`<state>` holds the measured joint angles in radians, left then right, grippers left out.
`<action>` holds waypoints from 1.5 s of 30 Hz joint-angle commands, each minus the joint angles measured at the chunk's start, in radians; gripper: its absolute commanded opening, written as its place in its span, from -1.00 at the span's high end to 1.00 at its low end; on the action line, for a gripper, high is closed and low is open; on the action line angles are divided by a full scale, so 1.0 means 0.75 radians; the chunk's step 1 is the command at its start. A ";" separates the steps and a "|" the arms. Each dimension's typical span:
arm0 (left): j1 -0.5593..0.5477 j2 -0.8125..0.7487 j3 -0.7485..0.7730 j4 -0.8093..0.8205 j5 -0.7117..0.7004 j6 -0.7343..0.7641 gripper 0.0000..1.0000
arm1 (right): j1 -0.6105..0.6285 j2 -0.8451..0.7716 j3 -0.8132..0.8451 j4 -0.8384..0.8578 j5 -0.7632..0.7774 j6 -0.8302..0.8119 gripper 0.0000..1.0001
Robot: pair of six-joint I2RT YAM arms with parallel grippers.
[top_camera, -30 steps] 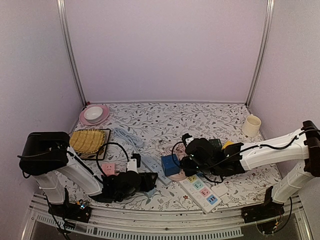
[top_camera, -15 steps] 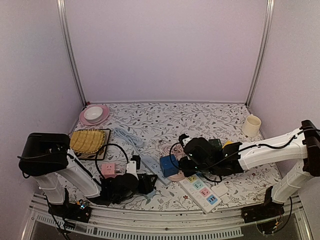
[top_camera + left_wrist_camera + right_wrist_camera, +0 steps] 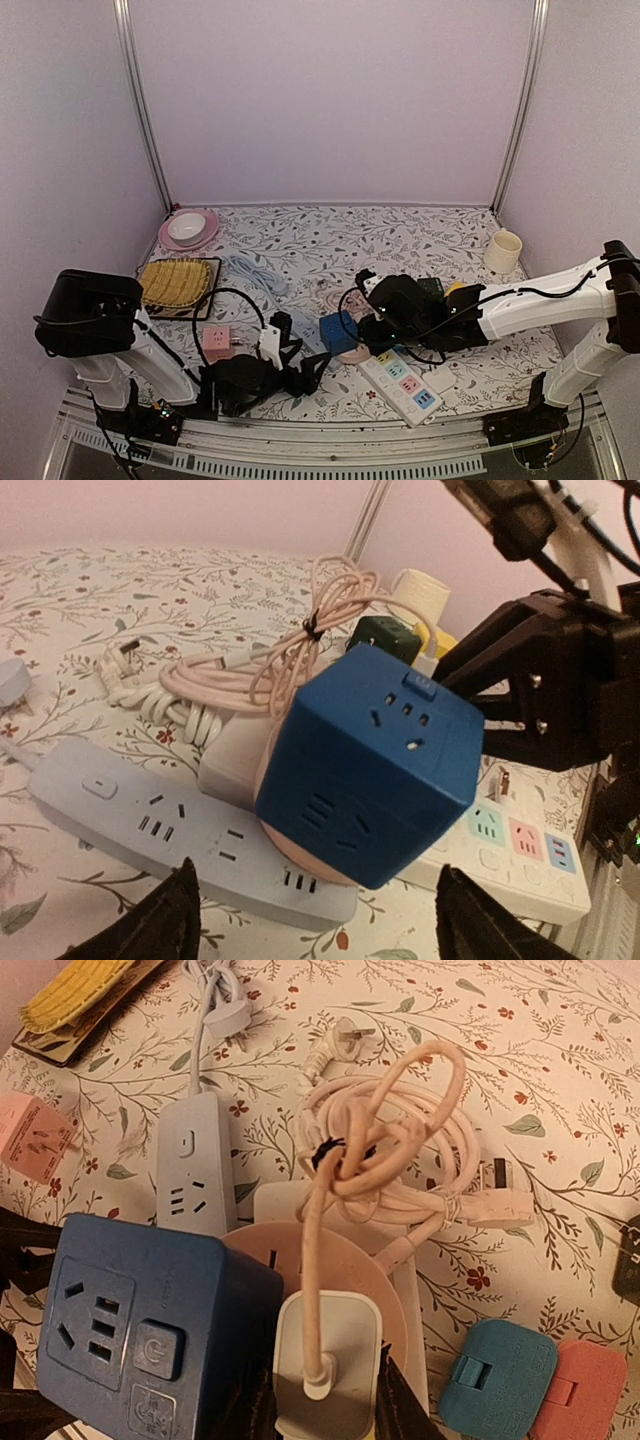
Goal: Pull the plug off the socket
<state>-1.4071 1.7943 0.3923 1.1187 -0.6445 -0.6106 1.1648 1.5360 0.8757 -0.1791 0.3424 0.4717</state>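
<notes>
Right gripper (image 3: 326, 1412) clamped on the white plug (image 3: 328, 1345), which is in the side of the blue cube socket; left gripper (image 3: 318, 920) gaping, empty.

Right wrist view: dark fingers (image 3: 402, 1400) press both flanks of the plug body, their tips cut off by the lower edge. The prongs and the plug-to-socket joint are hidden under the body, so seating depth cannot be told. A pink cable (image 3: 390, 1160) leaves the plug top for a tangled coil behind. The blue cube socket (image 3: 375, 755) is held up tilted by the plug above the pink socket, covering much of it. Left wrist view: only the left fingertips (image 3: 165, 925) show, well apart, with the cube ahead and untouched. Top view: the right arm hides the plug.
</notes>
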 commanded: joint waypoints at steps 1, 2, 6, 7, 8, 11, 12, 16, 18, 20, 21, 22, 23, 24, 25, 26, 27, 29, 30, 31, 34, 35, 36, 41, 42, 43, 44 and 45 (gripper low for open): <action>-0.023 0.057 -0.011 0.323 -0.037 0.361 -0.65 | 0.006 -0.063 -0.039 -0.036 -0.065 -0.060 0.88; -0.024 0.071 -0.021 0.429 -0.031 0.433 -0.66 | 0.006 -0.074 -0.044 -0.035 -0.073 -0.070 0.88; -0.032 0.127 -0.030 0.584 0.035 0.626 -0.84 | 0.006 -0.095 -0.053 -0.027 -0.112 -0.105 0.88; -0.032 0.133 -0.025 0.583 0.046 0.645 -0.85 | 0.006 -0.096 -0.053 -0.027 -0.120 -0.112 0.88; -0.032 0.137 -0.012 0.569 0.048 0.656 -0.85 | 0.005 -0.097 -0.054 -0.025 -0.130 -0.113 0.88; -0.029 0.161 0.033 0.511 0.081 0.669 -0.85 | 0.006 -0.097 -0.059 -0.022 -0.149 -0.118 0.88; -0.029 0.170 0.061 0.486 0.088 0.671 -0.85 | 0.005 -0.100 -0.059 -0.021 -0.158 -0.119 0.88; -0.030 0.194 0.134 0.374 0.076 0.663 -0.84 | 0.006 -0.108 -0.063 -0.019 -0.191 -0.137 0.90; -0.030 0.200 0.159 0.320 0.066 0.654 -0.83 | 0.006 -0.114 -0.070 -0.019 -0.202 -0.143 0.90; -0.030 0.202 0.165 0.308 0.051 0.643 -0.83 | 0.005 -0.119 -0.078 -0.019 -0.211 -0.148 0.90; -0.030 0.200 0.161 0.313 0.043 0.636 -0.82 | 0.006 -0.117 -0.081 -0.019 -0.212 -0.148 0.90; -0.028 0.199 0.156 0.319 0.037 0.630 -0.80 | 0.006 -0.117 -0.085 -0.020 -0.213 -0.148 0.90; -0.029 0.198 0.149 0.323 0.036 0.624 -0.77 | 0.007 -0.116 -0.087 -0.021 -0.214 -0.148 0.90; -0.027 0.196 0.145 0.328 0.035 0.621 -0.73 | 0.006 -0.118 -0.087 -0.023 -0.215 -0.148 0.90; -0.029 0.197 0.144 0.329 0.036 0.620 -0.71 | 0.005 -0.121 -0.087 -0.025 -0.214 -0.148 0.90; -0.028 0.198 0.145 0.326 0.038 0.620 -0.67 | 0.006 -0.125 -0.086 -0.026 -0.215 -0.148 0.90; -0.028 0.201 0.152 0.319 0.037 0.616 -0.62 | 0.006 -0.131 -0.083 -0.028 -0.212 -0.148 0.90; -0.029 0.206 0.168 0.291 0.031 0.612 -0.54 | 0.006 -0.145 -0.075 -0.033 -0.213 -0.150 0.90; -0.028 0.208 0.176 0.277 0.031 0.612 -0.47 | 0.005 -0.150 -0.071 -0.035 -0.212 -0.149 0.89; -0.028 0.210 0.188 0.261 0.031 0.612 -0.40 | 0.007 -0.157 -0.067 -0.038 -0.213 -0.152 0.89; -0.028 0.214 0.211 0.223 0.030 0.607 -0.24 | 0.006 -0.162 -0.054 -0.045 -0.212 -0.160 0.89; -0.028 0.215 0.214 0.214 0.030 0.607 -0.21 | 0.006 -0.160 -0.052 -0.047 -0.213 -0.160 0.89; -0.028 0.217 0.220 0.208 0.029 0.605 -0.18 | 0.006 -0.156 -0.047 -0.049 -0.215 -0.162 0.89; -0.028 0.217 0.234 0.177 0.020 0.599 -0.02 | 0.006 -0.150 -0.020 -0.051 -0.222 -0.165 0.90; -0.028 0.216 0.240 0.167 0.022 0.599 0.03 | 0.005 -0.153 -0.012 -0.052 -0.222 -0.166 0.90; -0.027 0.215 0.246 0.156 0.023 0.599 0.07 | 0.005 -0.154 -0.003 -0.052 -0.220 -0.167 0.90; -0.028 0.217 0.254 0.146 0.025 0.600 0.13 | 0.006 -0.158 0.006 -0.053 -0.219 -0.171 0.91; -0.028 0.217 0.261 0.133 0.028 0.601 0.20 | 0.007 -0.162 0.019 -0.056 -0.216 -0.174 0.91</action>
<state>-1.4223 1.9316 0.5564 1.2984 -0.6178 -0.1509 1.1576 1.4464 0.8310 -0.2424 0.2295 0.3542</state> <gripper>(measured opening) 0.635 0.250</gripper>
